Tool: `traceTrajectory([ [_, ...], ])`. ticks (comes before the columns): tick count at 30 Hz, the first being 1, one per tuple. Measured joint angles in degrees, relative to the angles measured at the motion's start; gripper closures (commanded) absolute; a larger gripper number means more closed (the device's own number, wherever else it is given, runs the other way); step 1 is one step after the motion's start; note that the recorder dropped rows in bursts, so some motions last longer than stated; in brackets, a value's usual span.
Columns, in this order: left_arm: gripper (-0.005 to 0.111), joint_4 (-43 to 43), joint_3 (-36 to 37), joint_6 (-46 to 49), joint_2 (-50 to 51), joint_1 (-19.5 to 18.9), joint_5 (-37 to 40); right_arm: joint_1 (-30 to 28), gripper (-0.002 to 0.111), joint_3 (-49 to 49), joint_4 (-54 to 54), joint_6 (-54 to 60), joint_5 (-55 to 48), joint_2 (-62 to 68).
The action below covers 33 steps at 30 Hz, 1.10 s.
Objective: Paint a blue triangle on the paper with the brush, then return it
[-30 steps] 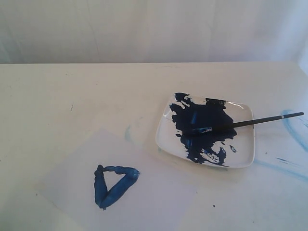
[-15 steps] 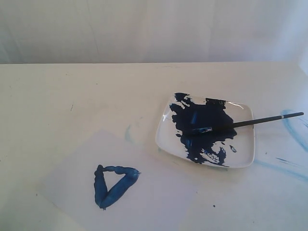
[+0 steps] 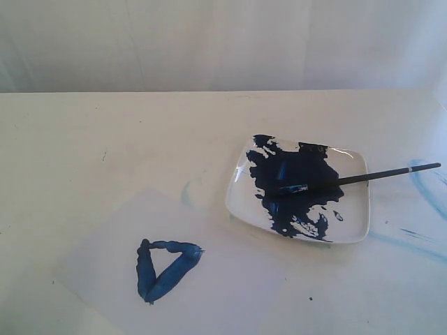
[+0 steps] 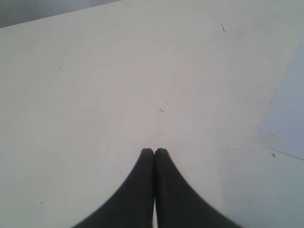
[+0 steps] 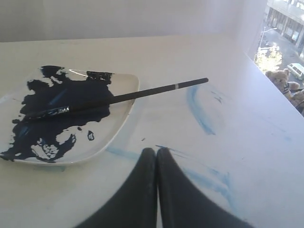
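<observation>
1 brush, 1 blue triangle

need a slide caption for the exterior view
Finished blue triangle on the paper, with the brush resting across the paint-smeared plate on the table.

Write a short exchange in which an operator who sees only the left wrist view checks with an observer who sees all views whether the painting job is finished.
Operator: I see only table and a corner of paper. Is anything painted?
Observer: Yes, a thick blue triangle is on that sheet.
Operator: Where is the tool?
Observer: The brush lies across the plate, bristles in the paint, handle sticking out past the rim.
Operator: Is the other arm holding anything?
Observer: No, the right gripper is shut and empty.
</observation>
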<state>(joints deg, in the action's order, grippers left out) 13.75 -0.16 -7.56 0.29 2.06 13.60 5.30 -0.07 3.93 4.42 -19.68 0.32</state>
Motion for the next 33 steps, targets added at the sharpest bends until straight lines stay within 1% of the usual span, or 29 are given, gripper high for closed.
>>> traceTrajectory([
  [5, 0.107, 0.00, 0.00, 0.00, 0.00, 0.00, 0.00, -3.64, 0.108, 0.00, -0.11, 0.00, 0.00, 0.00],
  [8, 0.107, 0.00, 0.00, 0.00, 0.00, 0.00, 0.00, -3.72, 0.108, 0.00, -0.23, 0.00, 0.00, 0.00],
  [10, 0.107, 0.00, 0.00, 0.00, 0.00, 0.00, 0.00, -2.60, 0.108, 0.00, -0.31, 0.00, 0.00, 0.00],
  [15, 0.107, 0.00, 0.00, 0.00, 0.00, 0.00, 0.00, 2.25, 0.108, 0.00, -0.31, 0.00, 0.00, 0.00],
  [18, 0.107, 0.00, 0.00, 0.00, 0.00, 0.00, 0.00, 3.83, 0.108, 0.00, -0.47, 0.00, 0.00, 0.00],
  [25, 0.107, 0.00, 0.00, 0.00, 0.00, 0.00, 0.00, 5.15, 0.108, 0.00, -5.63, 0.00, 0.00, 0.00],
  [33, 0.107, 0.00, 0.00, 0.00, 0.00, 0.00, 0.00, 5.37, 0.108, 0.00, -6.16, -2.28, 0.00, 0.00],
])
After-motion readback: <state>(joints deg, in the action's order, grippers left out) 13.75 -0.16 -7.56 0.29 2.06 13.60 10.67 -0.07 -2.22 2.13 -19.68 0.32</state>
